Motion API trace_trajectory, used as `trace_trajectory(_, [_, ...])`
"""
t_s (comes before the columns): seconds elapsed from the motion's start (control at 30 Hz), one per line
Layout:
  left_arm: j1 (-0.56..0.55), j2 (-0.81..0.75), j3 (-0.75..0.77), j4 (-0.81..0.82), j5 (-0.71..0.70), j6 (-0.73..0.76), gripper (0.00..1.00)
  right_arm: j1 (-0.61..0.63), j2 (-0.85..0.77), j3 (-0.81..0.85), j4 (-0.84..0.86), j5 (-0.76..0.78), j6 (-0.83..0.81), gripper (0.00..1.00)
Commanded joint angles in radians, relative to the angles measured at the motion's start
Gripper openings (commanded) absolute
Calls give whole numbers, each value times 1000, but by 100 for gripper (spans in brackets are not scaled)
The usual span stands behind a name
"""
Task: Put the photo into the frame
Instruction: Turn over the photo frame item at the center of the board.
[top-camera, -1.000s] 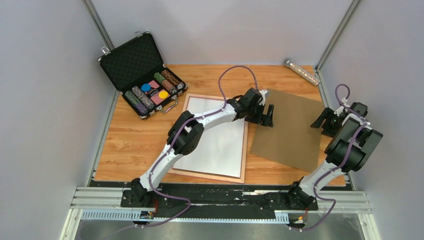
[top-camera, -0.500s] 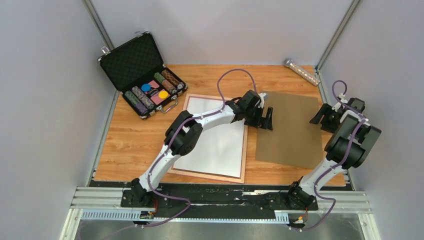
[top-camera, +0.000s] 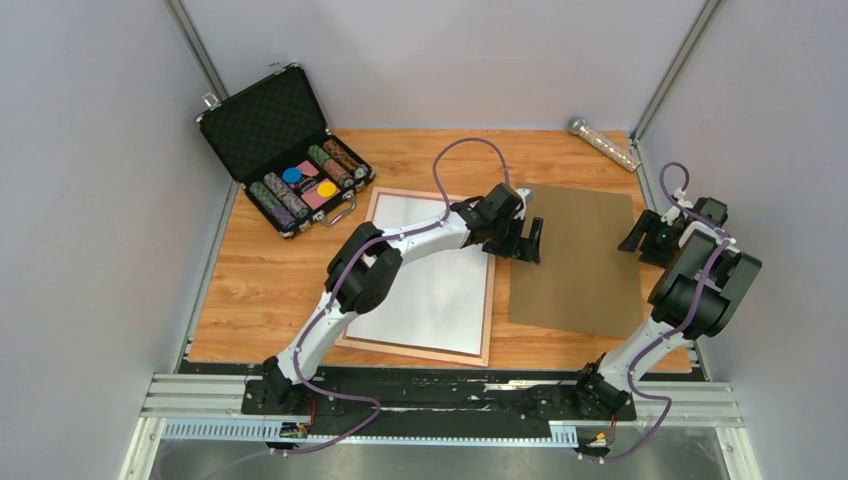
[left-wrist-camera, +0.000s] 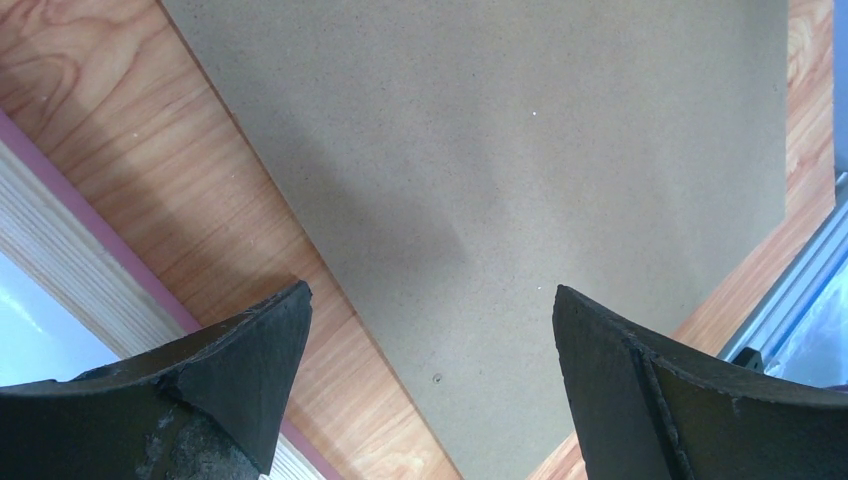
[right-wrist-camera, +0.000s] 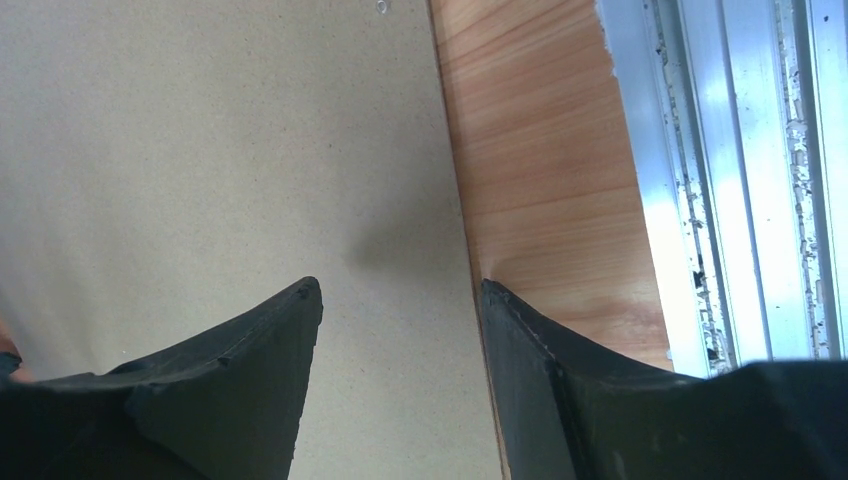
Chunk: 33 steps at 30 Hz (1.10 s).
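Observation:
The frame (top-camera: 490, 300) lies flat on the table, centre-left, with a white sheet (top-camera: 440, 300) filling it. No printed side of the photo shows. A plain brown backing board (top-camera: 580, 260) lies flat to the frame's right. My left gripper (top-camera: 527, 240) is open and empty over the board's left edge. In the left wrist view (left-wrist-camera: 430, 300) the board (left-wrist-camera: 520, 150) and the frame's pink and wood rail (left-wrist-camera: 60, 240) show below it. My right gripper (top-camera: 640, 235) is open over the board's right edge. In the right wrist view (right-wrist-camera: 400, 290) that edge (right-wrist-camera: 200, 150) runs between its fingers.
An open black case (top-camera: 290, 165) with poker chips stands at the back left. A shiny metal tube (top-camera: 603, 143) lies at the back right corner. An aluminium rail (right-wrist-camera: 720, 180) runs along the table's right side, close to my right gripper. Grey walls enclose the table.
The brown board has turned from a tilted lie to nearly parallel with the frame. My left gripper shifted slightly left and towards me with it. My right gripper hardly moved.

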Motion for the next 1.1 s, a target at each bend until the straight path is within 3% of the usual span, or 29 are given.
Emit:
trace_trajectory(0.0, [1, -7, -35, -133, -91, 29, 100, -17, -34, -18, -28, 26, -36, 63])
trace_trajectory(0.27, [-7, 50, -4, -110, 7, 6, 100, -19, -42, -59, -30, 5, -58, 63])
trace_trajectory(0.57, [-27, 86, -23, -35, 144, -36, 100, -19, -32, -87, -67, -164, -63, 62])
trace_trajectory(1.07, [-26, 81, -51, 3, 174, -47, 100, -15, -180, -30, -193, -436, -4, 59])
